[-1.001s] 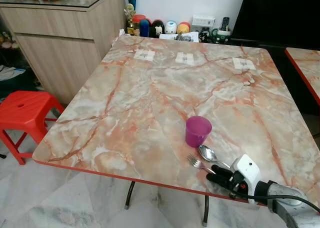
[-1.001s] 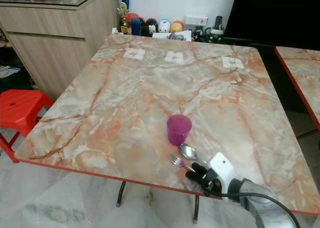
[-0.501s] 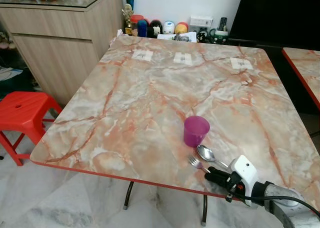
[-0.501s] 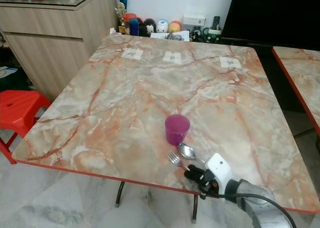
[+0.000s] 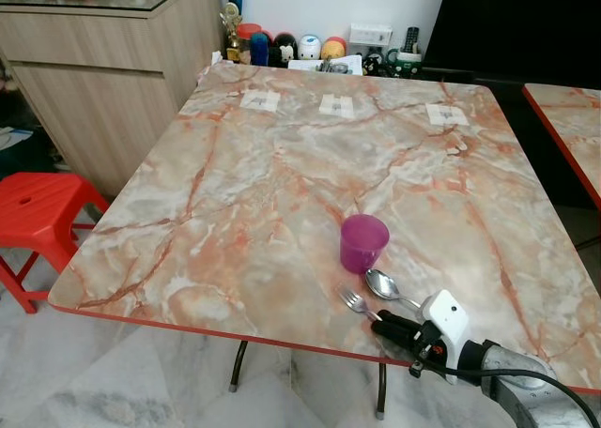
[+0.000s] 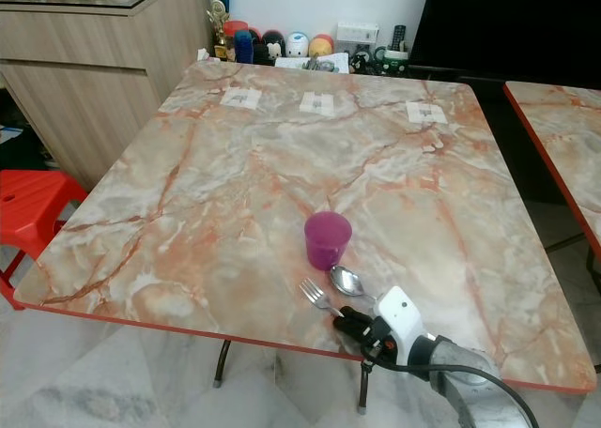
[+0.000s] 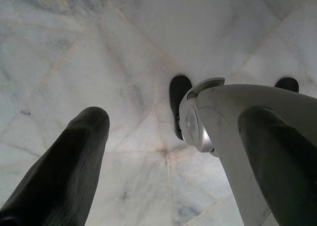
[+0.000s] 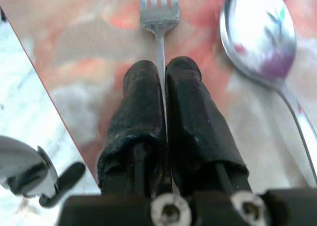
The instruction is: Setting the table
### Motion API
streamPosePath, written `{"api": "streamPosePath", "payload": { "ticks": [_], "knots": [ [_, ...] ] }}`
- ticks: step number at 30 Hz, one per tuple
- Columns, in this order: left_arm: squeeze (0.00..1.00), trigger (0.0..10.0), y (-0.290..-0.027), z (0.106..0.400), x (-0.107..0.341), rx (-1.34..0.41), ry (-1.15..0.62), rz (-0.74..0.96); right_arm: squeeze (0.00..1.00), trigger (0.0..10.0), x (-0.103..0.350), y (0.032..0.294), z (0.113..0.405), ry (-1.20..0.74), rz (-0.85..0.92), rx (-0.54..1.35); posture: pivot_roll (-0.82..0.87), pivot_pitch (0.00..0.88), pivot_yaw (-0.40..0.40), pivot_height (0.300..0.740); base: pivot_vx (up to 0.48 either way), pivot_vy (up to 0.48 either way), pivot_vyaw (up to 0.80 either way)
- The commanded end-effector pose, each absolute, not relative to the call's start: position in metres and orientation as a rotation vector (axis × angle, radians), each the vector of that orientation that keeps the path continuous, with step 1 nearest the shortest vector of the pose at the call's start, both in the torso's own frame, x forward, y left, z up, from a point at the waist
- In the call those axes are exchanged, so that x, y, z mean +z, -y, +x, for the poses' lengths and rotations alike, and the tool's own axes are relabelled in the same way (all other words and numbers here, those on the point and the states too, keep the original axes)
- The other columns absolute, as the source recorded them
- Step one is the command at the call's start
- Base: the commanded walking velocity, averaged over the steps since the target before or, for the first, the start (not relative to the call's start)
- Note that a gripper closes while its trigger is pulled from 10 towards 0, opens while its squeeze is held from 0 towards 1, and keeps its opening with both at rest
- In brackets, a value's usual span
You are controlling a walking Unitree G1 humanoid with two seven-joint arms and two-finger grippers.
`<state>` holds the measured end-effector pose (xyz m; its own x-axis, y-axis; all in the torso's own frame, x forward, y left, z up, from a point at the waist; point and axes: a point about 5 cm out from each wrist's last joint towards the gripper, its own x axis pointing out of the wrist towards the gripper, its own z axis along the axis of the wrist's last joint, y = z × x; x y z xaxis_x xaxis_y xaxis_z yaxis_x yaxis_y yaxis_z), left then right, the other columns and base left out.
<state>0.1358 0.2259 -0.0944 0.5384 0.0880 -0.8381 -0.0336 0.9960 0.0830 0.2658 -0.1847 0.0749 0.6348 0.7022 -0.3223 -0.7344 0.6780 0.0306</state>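
Note:
A purple cup (image 5: 363, 243) stands on the marble table (image 5: 282, 165) near its front edge. Just in front of it lie a spoon (image 5: 386, 285) and a fork (image 5: 354, 302), side by side. My right gripper (image 5: 383, 328) rests low on the table's front edge, shut on the fork's handle. In the right wrist view the fork (image 8: 159, 15) sticks out from between the two black fingers (image 8: 190, 112), and the spoon (image 8: 260, 35) lies beside them. My left gripper (image 7: 173, 132) hangs open over the pale floor, holding nothing.
A red stool (image 5: 38, 212) stands at the table's left. A wooden counter (image 5: 113, 62) is behind it. Small toys and bottles (image 5: 282, 48) line the wall past the far edge. Three white tags (image 5: 338, 105) lie on the far part of the table. A second table (image 5: 573, 128) is at the right.
The camera has shifted, so the whole scene sits a little differently. My right gripper has closed on the fork beside the spoon.

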Motion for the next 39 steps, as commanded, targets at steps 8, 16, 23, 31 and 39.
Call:
{"api": "streamPosePath", "payload": {
  "ticks": [8,16,23,31,39],
  "knots": [
    [0.00,10.0,-0.221,0.123,-0.100,0.062,-1.050,0.043,0.00,0.0,0.114,0.175,0.277,-0.098,-0.031,0.819,0.04,0.122,-0.021,0.740,0.000,0.000,0.00],
    [0.00,10.0,-0.220,0.123,-0.100,0.061,-1.050,0.043,0.00,2.2,0.155,0.175,0.295,0.143,0.028,0.646,0.03,0.117,-0.023,0.740,0.000,0.000,0.00],
    [0.00,10.0,-0.220,0.123,-0.100,0.059,-1.051,0.045,0.00,10.0,0.179,0.186,0.303,0.290,0.085,0.376,0.02,0.111,-0.028,0.740,0.000,0.000,0.00],
    [0.00,10.0,-0.221,0.122,-0.101,0.080,-1.046,0.047,0.00,10.0,0.159,0.199,0.290,0.250,0.093,0.115,0.02,0.101,-0.032,0.740,0.000,0.000,0.00],
    [0.00,10.0,-0.221,0.122,-0.100,0.083,-1.041,0.052,0.00,10.0,0.157,0.202,0.286,0.269,0.105,-0.064,0.00,0.060,-0.028,0.740,0.000,0.000,0.00]
  ]
}}
